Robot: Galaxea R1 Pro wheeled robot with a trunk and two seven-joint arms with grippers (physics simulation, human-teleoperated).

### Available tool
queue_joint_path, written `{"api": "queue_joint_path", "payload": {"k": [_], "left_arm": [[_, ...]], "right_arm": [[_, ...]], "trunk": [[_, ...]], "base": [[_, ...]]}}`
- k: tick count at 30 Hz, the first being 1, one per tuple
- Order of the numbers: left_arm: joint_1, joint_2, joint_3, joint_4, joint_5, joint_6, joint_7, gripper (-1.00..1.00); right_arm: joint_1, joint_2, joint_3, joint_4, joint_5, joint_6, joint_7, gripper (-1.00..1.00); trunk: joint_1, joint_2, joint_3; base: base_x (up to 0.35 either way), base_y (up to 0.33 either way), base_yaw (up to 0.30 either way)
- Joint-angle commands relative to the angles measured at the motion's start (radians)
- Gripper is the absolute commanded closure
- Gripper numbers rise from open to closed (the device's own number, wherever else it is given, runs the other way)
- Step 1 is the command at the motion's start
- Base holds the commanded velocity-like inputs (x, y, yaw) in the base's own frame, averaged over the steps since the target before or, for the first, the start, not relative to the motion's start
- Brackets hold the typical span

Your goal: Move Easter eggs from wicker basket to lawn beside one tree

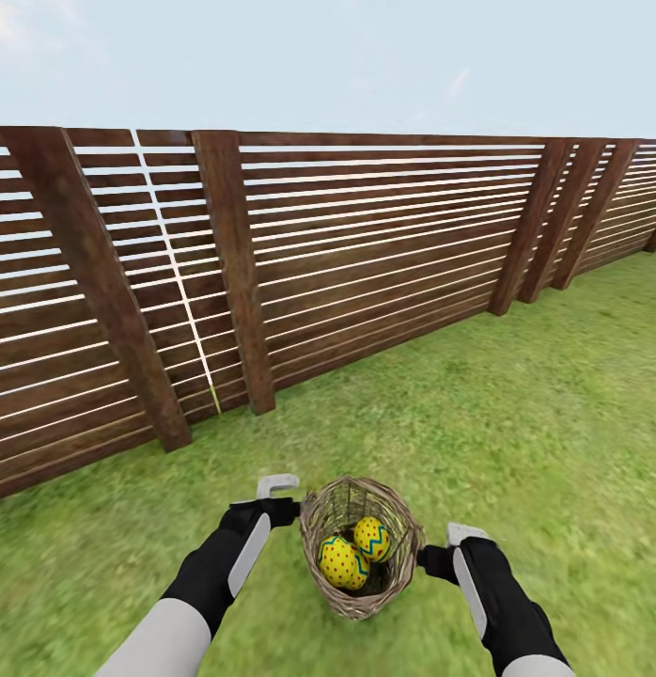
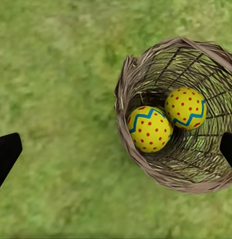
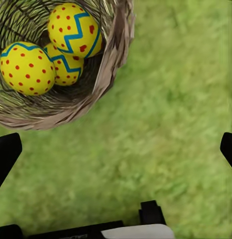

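The wicker basket stands on the lawn just in front of me, between my two arms. Three yellow Easter eggs with blue zigzags and red dots show inside it. In the right wrist view all three eggs lie together at the bottom. My left gripper hangs open at the basket's left rim, empty. My right gripper is open over grass, just right of the basket wall. The tree is out of view.
A tall brown slatted wooden fence with slanted posts runs across the view a few steps beyond the basket. Open grass stretches to the right and around the basket.
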Motion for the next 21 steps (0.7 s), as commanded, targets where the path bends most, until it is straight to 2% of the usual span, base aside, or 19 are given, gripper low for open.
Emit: {"api": "queue_joint_path", "payload": {"k": [1, 21], "left_arm": [[-0.001, 0.0, -0.003, -0.001, 0.011, 0.003, 0.011, -1.0], [-0.001, -0.002, -0.004, 0.0, 0.013, 0.003, 0.011, -1.0]], "right_arm": [[-0.001, 0.001, -0.001, -0.001, 0.003, 0.005, -0.002, -1.0], [-0.001, 0.002, 0.006, -0.004, -0.003, 0.006, -0.006, -1.0]], "trunk": [[0.0, -0.001, -0.001], [0.0, -0.001, -0.003]], "base": [[0.0, 0.0, 0.0], [0.0, 0.0, 0.0]]}}
